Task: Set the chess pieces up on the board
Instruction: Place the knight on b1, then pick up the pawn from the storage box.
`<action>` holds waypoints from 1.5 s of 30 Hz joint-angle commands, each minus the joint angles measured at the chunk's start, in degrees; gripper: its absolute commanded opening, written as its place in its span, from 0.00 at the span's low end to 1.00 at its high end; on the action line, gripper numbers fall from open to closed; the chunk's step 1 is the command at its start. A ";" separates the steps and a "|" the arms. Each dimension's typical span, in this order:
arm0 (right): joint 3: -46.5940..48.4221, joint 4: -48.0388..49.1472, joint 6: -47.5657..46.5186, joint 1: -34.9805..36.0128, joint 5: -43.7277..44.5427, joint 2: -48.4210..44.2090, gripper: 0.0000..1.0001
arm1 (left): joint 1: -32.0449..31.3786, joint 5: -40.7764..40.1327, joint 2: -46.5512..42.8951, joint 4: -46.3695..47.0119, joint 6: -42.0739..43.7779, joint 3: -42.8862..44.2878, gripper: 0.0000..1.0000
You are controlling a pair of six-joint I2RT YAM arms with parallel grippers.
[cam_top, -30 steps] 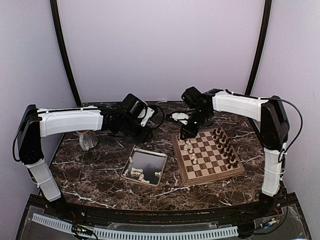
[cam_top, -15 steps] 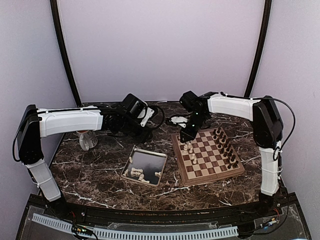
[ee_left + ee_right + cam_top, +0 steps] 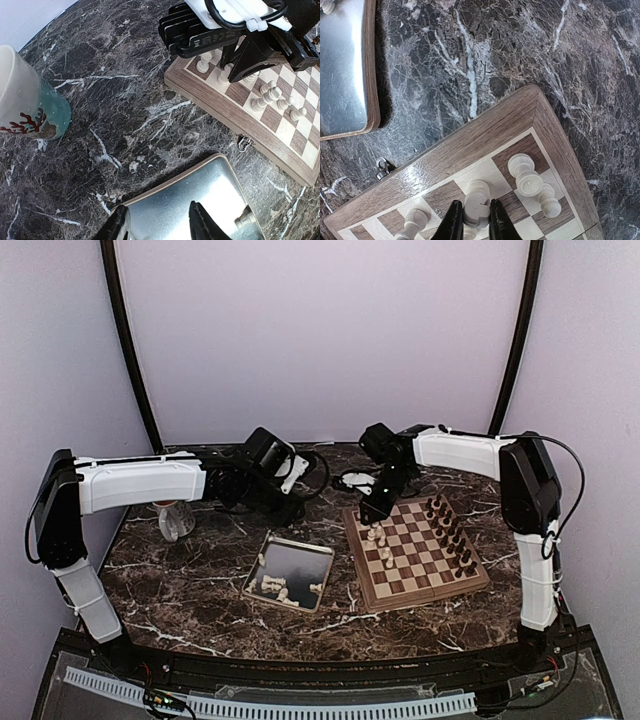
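Observation:
The board [image 3: 420,598] lies right of centre, with dark pieces [image 3: 452,535] along its right side and several white chess pieces [image 3: 378,538] along its left. My right gripper [image 3: 475,205] is shut on a white piece [image 3: 477,192] that stands on a square in the board's edge row, one in from the far left corner. Beside it stand a taller white piece [image 3: 525,177] and a pawn [image 3: 547,200]. My left gripper [image 3: 157,210] hangs open over the tray's [image 3: 200,200] far end, nothing between its fingers. More white pieces [image 3: 275,585] lie in the tray.
The silver tray [image 3: 300,543] sits just left of the board. A cup with a red coral print [image 3: 25,100] stands at the far left. A small latch [image 3: 382,167] sticks out of the board's left edge. Cables hang on the arms.
My right arm's elbow has swung a little to the left while its gripper stayed at the board's far left corner. The left arm has not moved.

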 commanded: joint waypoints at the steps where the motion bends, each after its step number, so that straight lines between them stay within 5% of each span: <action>1: 1.58 0.29 0.62 -0.23 -0.76 1.14 0.16 | 0.03 0.13 -1.64 -1.39 0.79 1.00 0.42; 22: 0.01 -0.27 1.83 -1.03 -1.44 -8.59 0.29 | 0.05 -2.13 -1.63 0.07 2.08 -0.32 0.43; 28: -11.84 5.40 1.20 -4.32 -4.27 -21.65 0.31 | -0.41 -1.03 -0.12 -2.63 -0.15 0.82 0.43; 36: -40.03 19.98 -1.17 -8.25 -17.77 -40.58 0.34 | -2.17 4.23 -0.38 -9.76 -2.04 -1.37 0.42; 45: -38.75 18.45 -2.65 -9.64 -21.72 -39.93 0.34 | -6.65 10.17 0.98 -11.05 3.64 -6.28 0.41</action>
